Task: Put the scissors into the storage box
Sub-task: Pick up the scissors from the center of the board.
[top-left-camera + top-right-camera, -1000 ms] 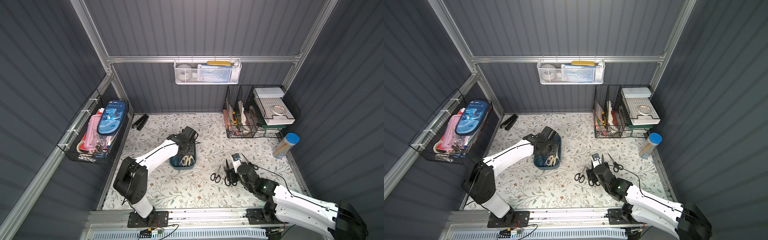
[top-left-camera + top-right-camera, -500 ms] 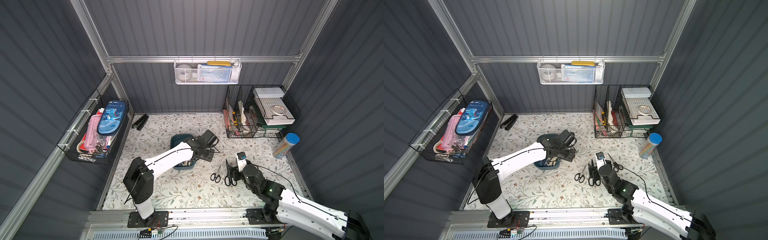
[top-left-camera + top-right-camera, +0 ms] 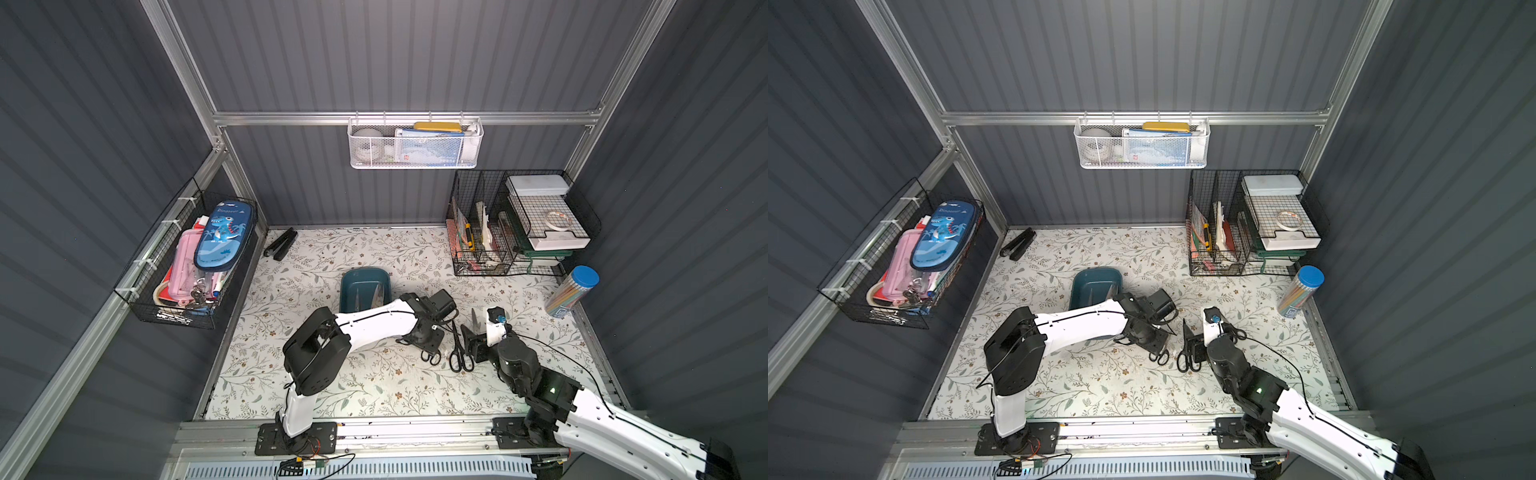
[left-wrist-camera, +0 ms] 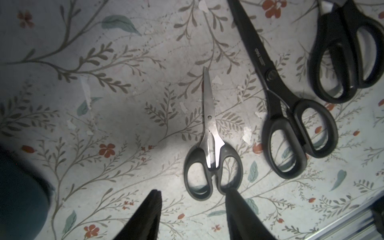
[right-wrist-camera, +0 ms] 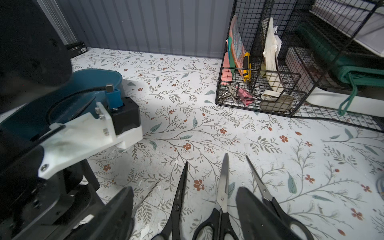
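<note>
In both top views the left arm hides the near end of the storage box, so you see only blades of the scissors inside it. The right wrist view's edge cuts off the black-handled scissors at the handles.

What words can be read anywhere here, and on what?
"Dinosaur": on the blue pencil case.
"deli", as best I can read it: on the blade of the black scissors; the smaller print beside it is too small to read.
White label on the black bar by the wall: too small to read.
</note>
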